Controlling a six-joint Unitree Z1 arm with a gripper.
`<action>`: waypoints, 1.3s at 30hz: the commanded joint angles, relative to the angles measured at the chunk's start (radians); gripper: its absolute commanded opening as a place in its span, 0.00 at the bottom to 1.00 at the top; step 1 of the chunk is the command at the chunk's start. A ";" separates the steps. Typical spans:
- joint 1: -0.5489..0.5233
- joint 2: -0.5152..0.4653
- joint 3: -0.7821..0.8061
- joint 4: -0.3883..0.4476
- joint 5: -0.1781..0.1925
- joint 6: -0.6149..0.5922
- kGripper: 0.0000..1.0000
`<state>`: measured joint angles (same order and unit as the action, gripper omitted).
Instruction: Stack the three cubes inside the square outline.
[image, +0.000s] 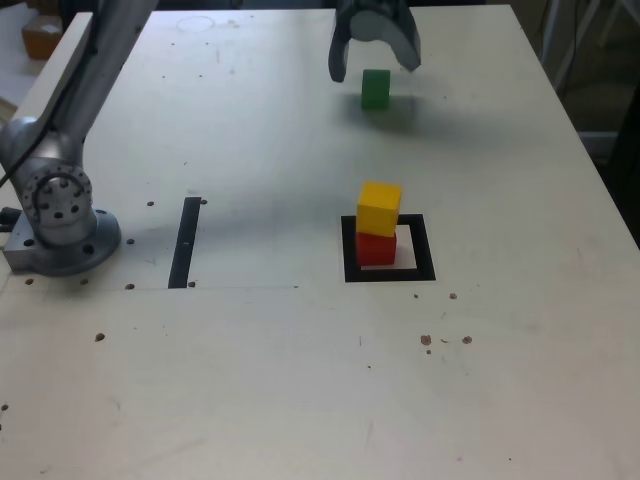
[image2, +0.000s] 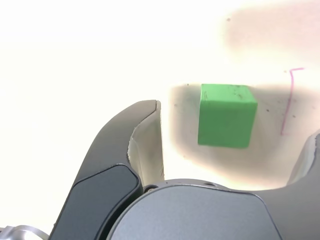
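Nearest us on the worktop (image: 300, 400) lies the square outline (image: 389, 275), one of its kind, holding a red cube (image: 376, 248) with a yellow cube (image: 379, 207) stacked on it. Beyond, well apart from them, one green cube (image: 375, 88) rests alone on the worktop. That makes three cubes: one red, one yellow, one green. Farthest, our gripper (image: 374, 68) hangs spread wide just above the green cube, grasping nothing. We judge the cube light, rigid and matte, so not slippery; we would pinch it across two opposite flat sides, squarely, near mid-height.
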<state>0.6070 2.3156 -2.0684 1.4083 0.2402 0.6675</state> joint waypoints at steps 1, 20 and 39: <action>0.003 0.014 0.001 -0.007 -0.010 0.001 0.94; 0.011 0.059 0.024 -0.059 -0.026 0.001 0.59; 0.014 0.059 0.035 -0.096 -0.047 -0.009 0.30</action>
<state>0.6195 2.3714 -2.0392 1.3164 0.1992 0.6601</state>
